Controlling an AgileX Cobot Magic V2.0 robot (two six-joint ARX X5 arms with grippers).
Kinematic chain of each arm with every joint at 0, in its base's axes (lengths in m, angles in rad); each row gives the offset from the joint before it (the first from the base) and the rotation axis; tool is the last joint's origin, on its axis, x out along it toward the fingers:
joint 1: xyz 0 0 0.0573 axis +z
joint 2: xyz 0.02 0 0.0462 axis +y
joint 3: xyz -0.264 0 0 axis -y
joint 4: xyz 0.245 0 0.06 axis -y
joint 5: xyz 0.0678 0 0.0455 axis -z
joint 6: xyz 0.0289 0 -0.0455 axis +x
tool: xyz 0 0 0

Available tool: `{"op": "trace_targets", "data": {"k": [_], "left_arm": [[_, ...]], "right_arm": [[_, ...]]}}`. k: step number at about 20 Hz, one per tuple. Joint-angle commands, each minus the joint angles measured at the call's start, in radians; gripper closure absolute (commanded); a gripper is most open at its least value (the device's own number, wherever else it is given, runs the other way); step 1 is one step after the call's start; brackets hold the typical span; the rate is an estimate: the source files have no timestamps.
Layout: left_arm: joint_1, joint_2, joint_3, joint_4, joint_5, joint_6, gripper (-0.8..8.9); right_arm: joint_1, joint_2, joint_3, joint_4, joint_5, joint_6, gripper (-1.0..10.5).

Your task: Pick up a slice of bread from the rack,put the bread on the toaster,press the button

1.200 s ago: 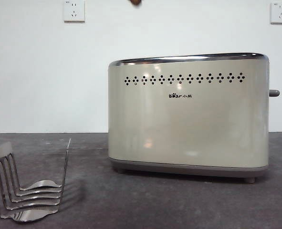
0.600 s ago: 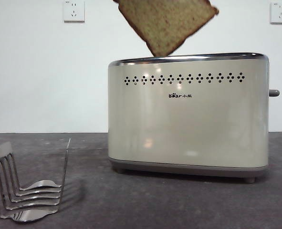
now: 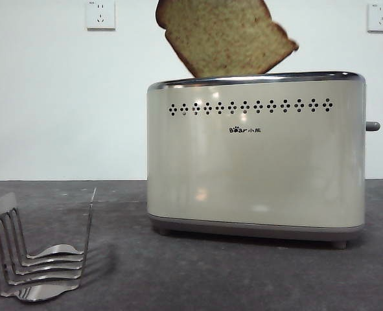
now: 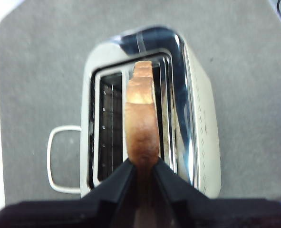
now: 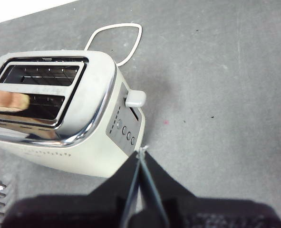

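The slice of bread [image 3: 223, 39] hangs tilted over the toaster [image 3: 256, 168], its lower edge hidden behind the chrome top rim. In the left wrist view my left gripper [image 4: 141, 164] is shut on the bread's brown crust [image 4: 141, 114] and holds it edge-on over one of the toaster's slots [image 4: 145, 95]. My right gripper [image 5: 140, 154] is shut and empty, above the table by the toaster's narrow end, near the button [image 5: 135, 98]. The button also shows in the front view [image 3: 372, 126]. The silver rack [image 3: 35, 259] stands empty at the front left.
A white cord loop [image 4: 59, 159] lies on the grey table behind the toaster and also shows in the right wrist view [image 5: 119, 40]. Two white wall sockets [image 3: 100, 14] sit high on the wall. Several round knobs [image 5: 125, 129] line the toaster's end panel.
The bread has come down from the top edge of the front view, turned more level, and its lower edge now sits behind the toaster's rim.
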Motion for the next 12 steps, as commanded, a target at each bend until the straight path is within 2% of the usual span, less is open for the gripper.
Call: {"op": "trace_targets", "data": {"k": [1,8,12], "left_arm": [[-0.02,0.027,0.0,0.002,-0.082,0.01,8.22],[-0.095,0.051,0.0,0.032,-0.154,0.036,8.22],[-0.132,0.102,0.0,0.024,-0.242,0.017,8.22]], "right_arm": [[0.001,-0.001,0.005,-0.008,-0.003,-0.003,9.5],[0.001,-0.001,0.005,-0.01,-0.003,-0.021,9.5],[0.001,-0.001,0.005,-0.013,-0.003,-0.021,9.5]]}}
